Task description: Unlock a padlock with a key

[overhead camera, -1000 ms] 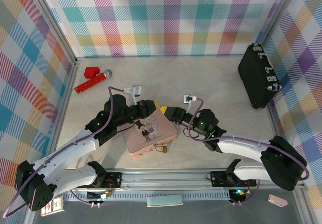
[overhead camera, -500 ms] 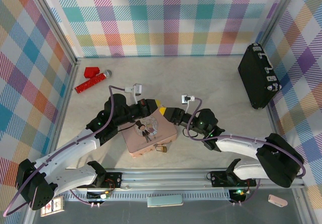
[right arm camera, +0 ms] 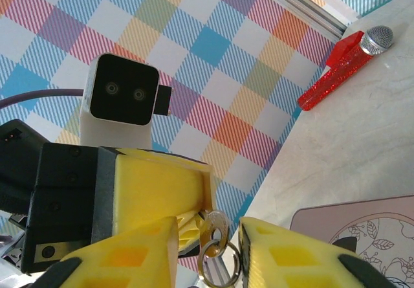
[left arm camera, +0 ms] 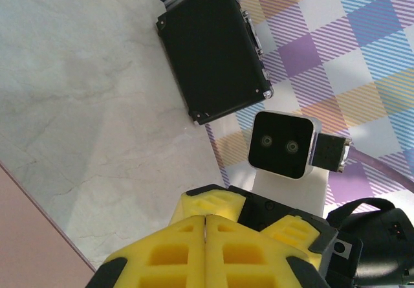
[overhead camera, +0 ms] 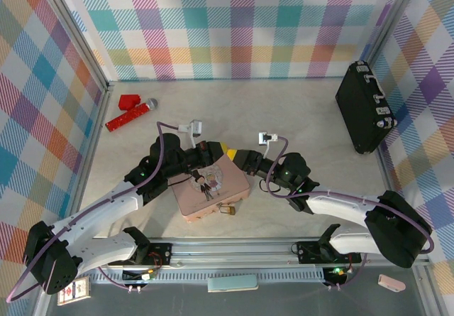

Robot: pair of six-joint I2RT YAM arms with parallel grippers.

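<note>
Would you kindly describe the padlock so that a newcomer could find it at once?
Find the pink tin mid-table, just beyond the two arm bases. At its near edge sits the padlock. It is tiny and brass-gold, far smaller than the tin beside it.

Top camera looks steeply down on the pale marbled worktop. White boxy wrist cameras, close behind the yellow-padded left pincer and right pincer, face each other over it.

Tin at table centre; padlock at its near edge; case far right; microphone far left.
</note>
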